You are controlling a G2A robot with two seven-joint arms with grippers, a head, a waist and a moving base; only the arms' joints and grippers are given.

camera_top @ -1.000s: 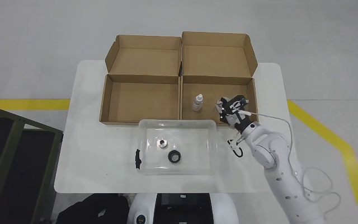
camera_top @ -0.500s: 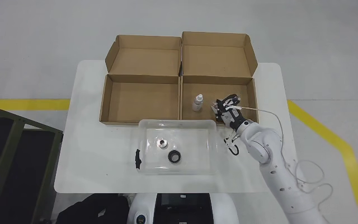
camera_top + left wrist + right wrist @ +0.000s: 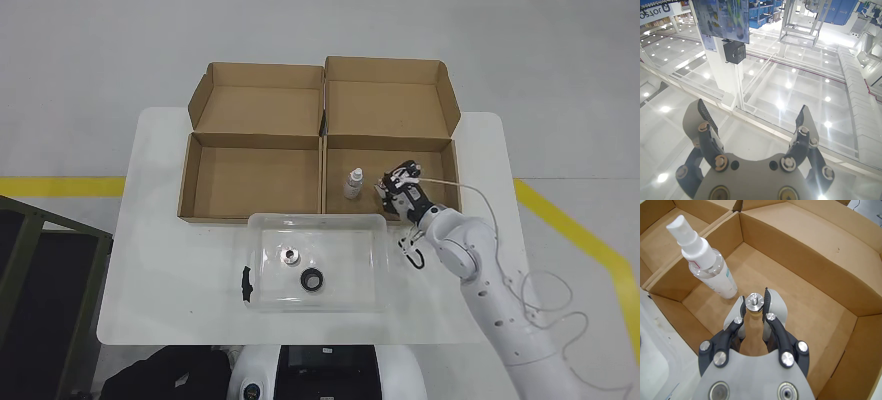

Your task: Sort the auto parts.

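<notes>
My right gripper (image 3: pixel 754 297) is shut on a small silver metal fitting (image 3: pixel 753 306) with a brass-coloured base, low inside the right cardboard box (image 3: pixel 810 279). A clear spray bottle (image 3: pixel 710 270) with a white cap stands upright just beside it. From above, the right gripper (image 3: pixel 392 187) sits in the right box (image 3: pixel 370 160) right of the bottle (image 3: pixel 353 183). A clear plastic bin (image 3: pixel 262 228) holds a round metal part (image 3: pixel 290 256) and a black ring (image 3: pixel 313 281). My left gripper (image 3: pixel 752 106) is open, holds nothing, and points up at a ceiling.
The left cardboard box (image 3: pixel 250 180) stands open beside the right one, both with lids folded back. A small black part (image 3: pixel 246 283) lies at the bin's left edge. White table (image 3: pixel 160 250) spreads to the left of the bin.
My right gripper has moved left inside the right box with the fitting, closer to the spray bottle. The parts in the bin have not moved.
</notes>
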